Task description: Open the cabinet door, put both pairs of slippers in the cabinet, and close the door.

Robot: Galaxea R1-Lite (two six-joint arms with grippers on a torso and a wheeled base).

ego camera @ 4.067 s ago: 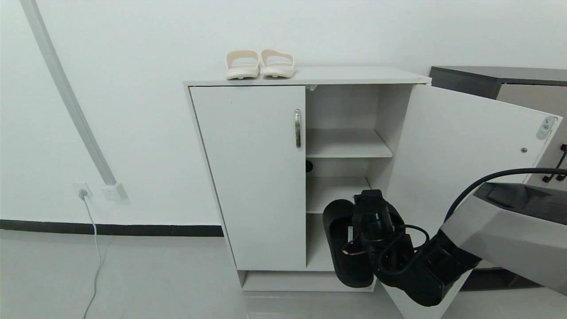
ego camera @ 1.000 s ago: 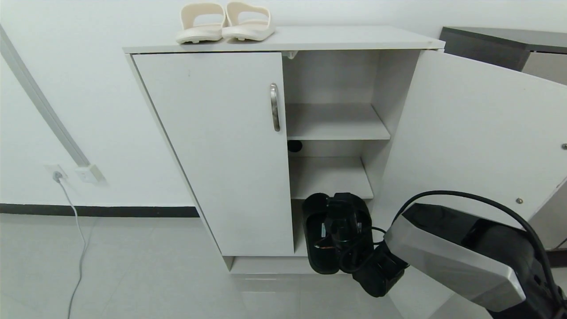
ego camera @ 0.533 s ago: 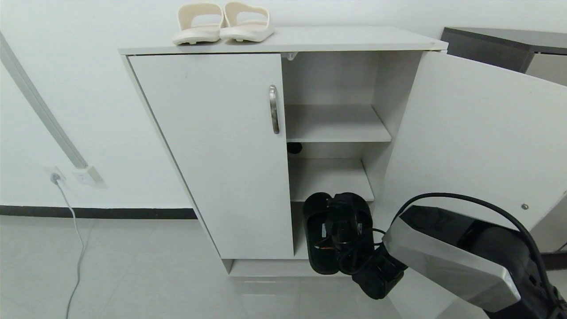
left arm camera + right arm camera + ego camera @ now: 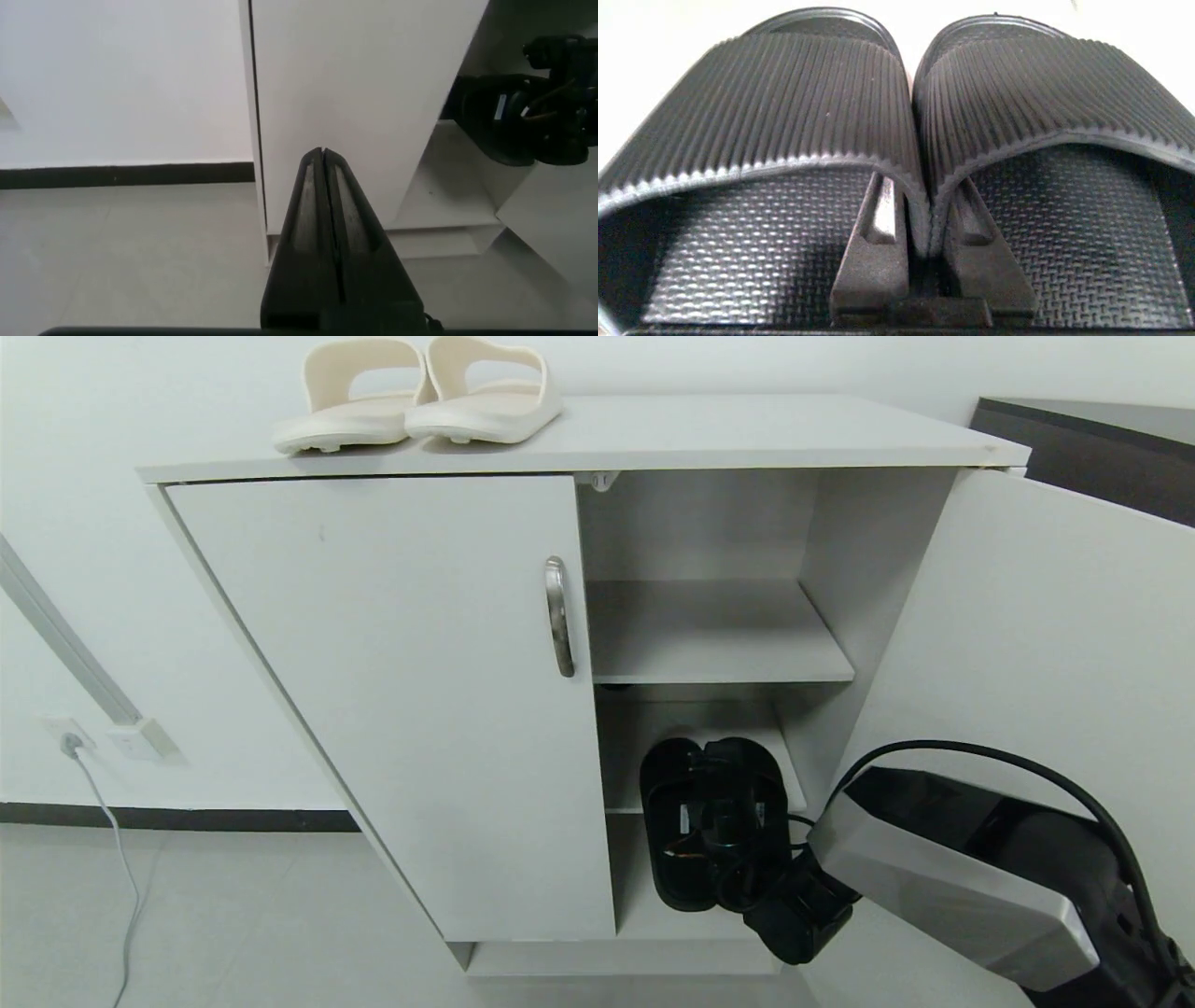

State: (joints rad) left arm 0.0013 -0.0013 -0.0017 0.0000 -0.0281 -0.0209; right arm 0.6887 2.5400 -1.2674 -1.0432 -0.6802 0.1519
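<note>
In the head view, the right arm point(image 4: 943, 887) comes in from the lower right of the frame, a silver and black forearm with a looped cable, bent toward the white cabinet point(image 4: 747, 429). The right pincer point(image 4: 724, 831) sits low in the centre, buried among the black slippers point(image 4: 686, 821). This pair is held side by side at the mouth of the lowest compartment. The right door point(image 4: 1055, 616) stands swung open and the left door point(image 4: 392, 691) is shut, with a slim curved metal handle point(image 4: 558, 616). A flat white shelf point(image 4: 709, 635) crosses the open half. The cream slippers point(image 4: 420, 392), smooth with wide arched straps, lie on the cabinet's top at the upper left.

In the left wrist view, the left pincer point(image 4: 322, 182) hangs above pale floor tiles point(image 4: 121, 252), its long dark fingers pressed together and aimed at the shut door's foot. The black pair shows farther off.

In the right wrist view, the right pincer point(image 4: 923, 245) is clamped on the black pair's adjoining strap walls, one finger point(image 4: 876, 245) inside each slipper. The straps are ribbed rubber and the footbeds are finely pebbled.
</note>
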